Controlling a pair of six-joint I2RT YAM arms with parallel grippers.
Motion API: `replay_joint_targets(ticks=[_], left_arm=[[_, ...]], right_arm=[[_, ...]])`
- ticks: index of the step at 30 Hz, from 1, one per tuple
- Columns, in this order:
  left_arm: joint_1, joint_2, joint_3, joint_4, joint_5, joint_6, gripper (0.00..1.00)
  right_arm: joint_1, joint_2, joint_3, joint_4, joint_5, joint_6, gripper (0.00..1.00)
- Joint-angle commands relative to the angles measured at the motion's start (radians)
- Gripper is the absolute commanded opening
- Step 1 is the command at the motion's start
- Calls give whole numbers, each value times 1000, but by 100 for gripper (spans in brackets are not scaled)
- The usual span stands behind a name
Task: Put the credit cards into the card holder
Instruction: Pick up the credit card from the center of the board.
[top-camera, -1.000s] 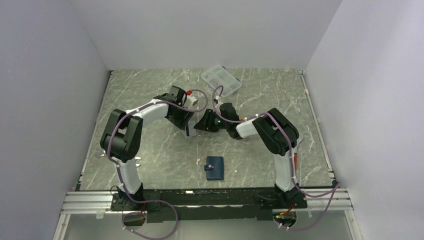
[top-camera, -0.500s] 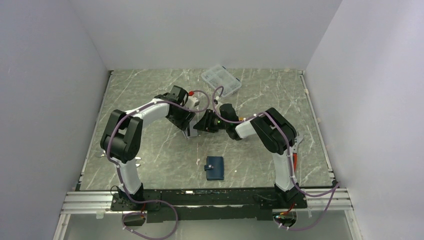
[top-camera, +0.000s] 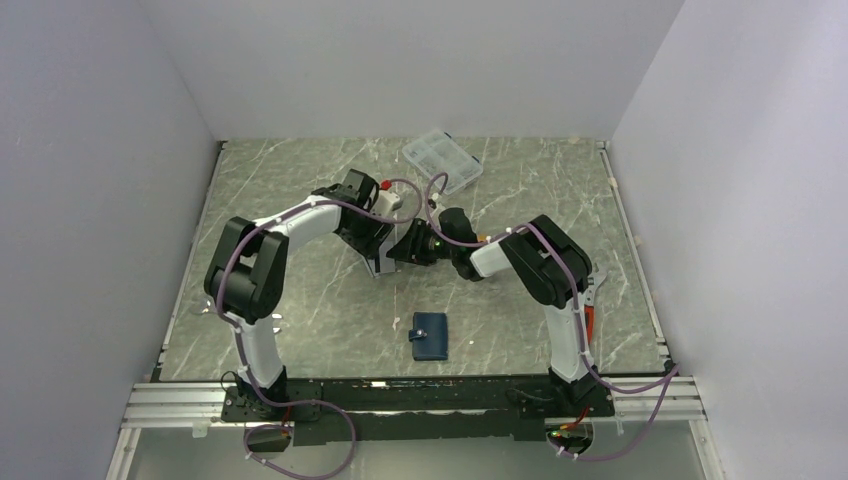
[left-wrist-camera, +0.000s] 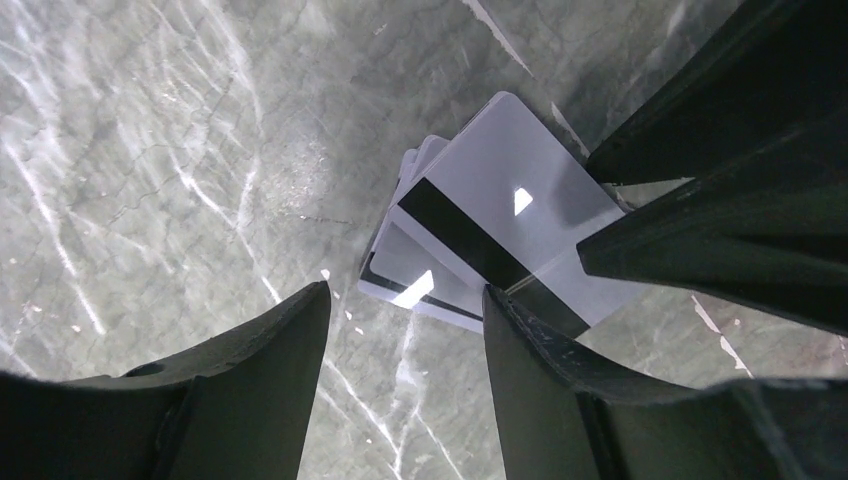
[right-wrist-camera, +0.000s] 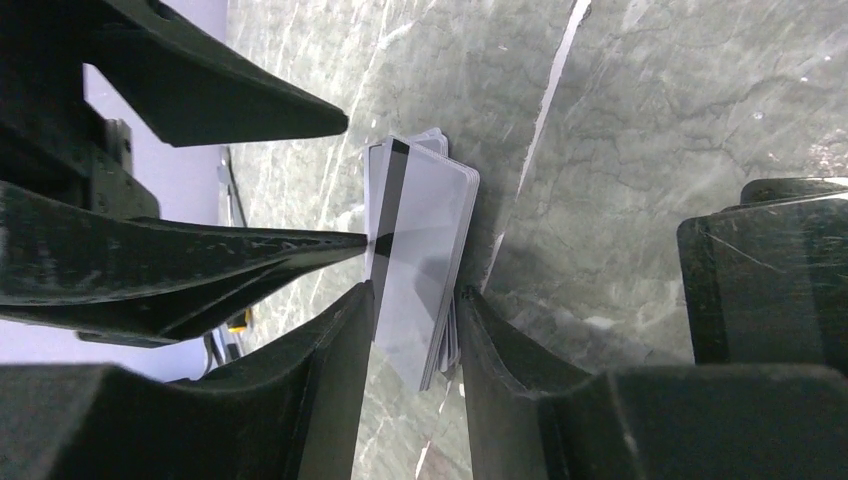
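On the left side of the green marbled table (top-camera: 300, 290), the left arm (top-camera: 290, 222) bends in toward the middle, and its left gripper (left-wrist-camera: 405, 292) points down at the surface. Its fingers (left-wrist-camera: 250, 400) stand apart with nothing clamped between them. In the right wrist view, the tip of one finger touches the face of the cards while the other is clear of them.

The cards (left-wrist-camera: 500, 200) sit mid-table where the two grippers meet. They form a slightly fanned stack, tilted up off the marble. The top card is silver-grey with a dark stripe across it.

Just to the right, the right gripper (right-wrist-camera: 415, 292) is closing on the stack. One of its fingers (right-wrist-camera: 330, 380) is on each side of the cards. The right arm (top-camera: 540, 262) reaches in from the right.

Nearer the front edge, well apart from the grippers, the navy card holder (top-camera: 430, 336) lies folded shut on the table. At the back, slightly right of centre, a clear plastic box (top-camera: 442, 160) lies at an angle.
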Motion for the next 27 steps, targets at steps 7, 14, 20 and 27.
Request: replay_joint_targets(ticks=[7,14,20,27], left_arm=[[-21,50,48,37,-1,-9,63],[-51,62,57,34,-8,-14,63],[-57,43,46,27,-24,4,63],[-55,40,-8,43,-94,36,62]], right_arm=[[5,56,-34,70,4,45,39],[3,55,-54,103,-4,60,38],[-2,38,-68,96,7,50,33],[-3,-39,-87,-37,82,-39,25]])
